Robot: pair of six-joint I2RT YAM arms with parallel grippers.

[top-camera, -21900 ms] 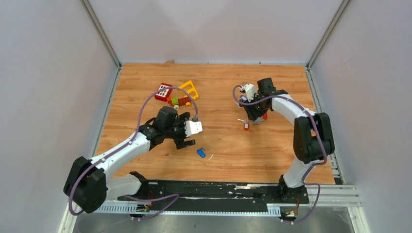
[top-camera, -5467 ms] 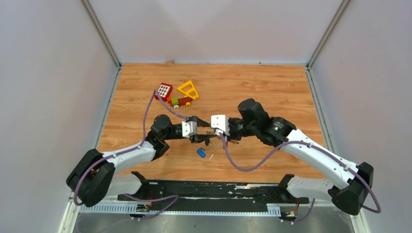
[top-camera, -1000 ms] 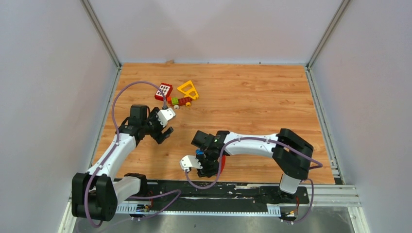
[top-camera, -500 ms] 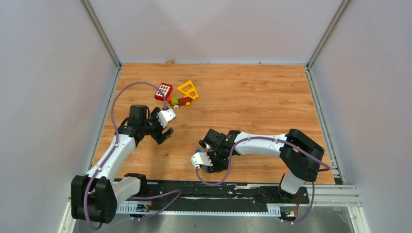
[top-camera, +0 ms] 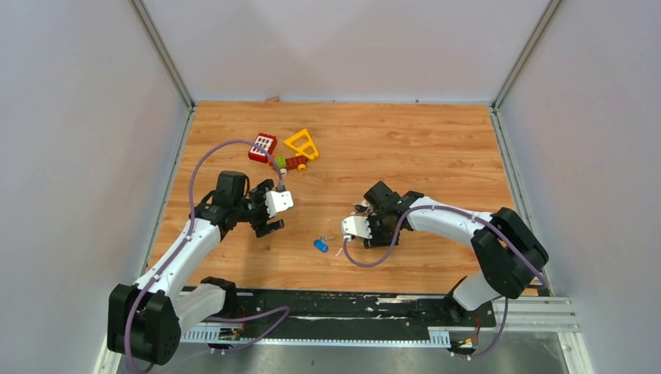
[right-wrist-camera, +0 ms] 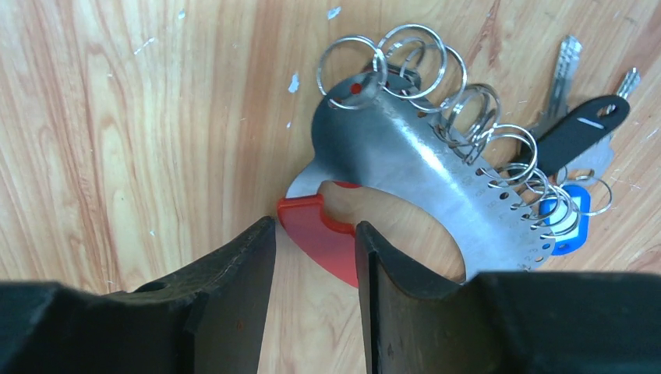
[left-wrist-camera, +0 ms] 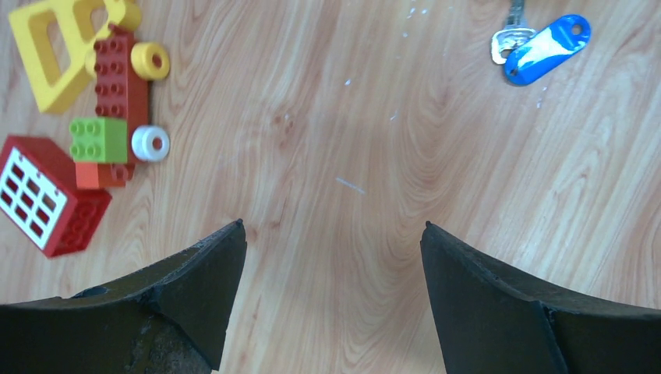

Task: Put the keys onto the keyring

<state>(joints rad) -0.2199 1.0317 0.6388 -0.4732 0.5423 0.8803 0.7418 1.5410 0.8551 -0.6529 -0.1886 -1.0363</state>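
Red plastic tab [right-wrist-camera: 327,241] is all the right gripper [right-wrist-camera: 314,227] pinches of the keyring [right-wrist-camera: 436,175], so its steel plate [right-wrist-camera: 390,148] could twist or slip out against the table [top-camera: 421,148], while the left gripper [left-wrist-camera: 333,227] hangs open and empty near the loose blue key [top-camera: 321,245], which the right arm, swung rightward since, no longer overhangs.

A blue-headed key [top-camera: 320,245] lies on the wooden table [top-camera: 436,148] between my left arm [top-camera: 183,249] and right arm [top-camera: 448,220]. Toy blocks [top-camera: 282,153] sit behind
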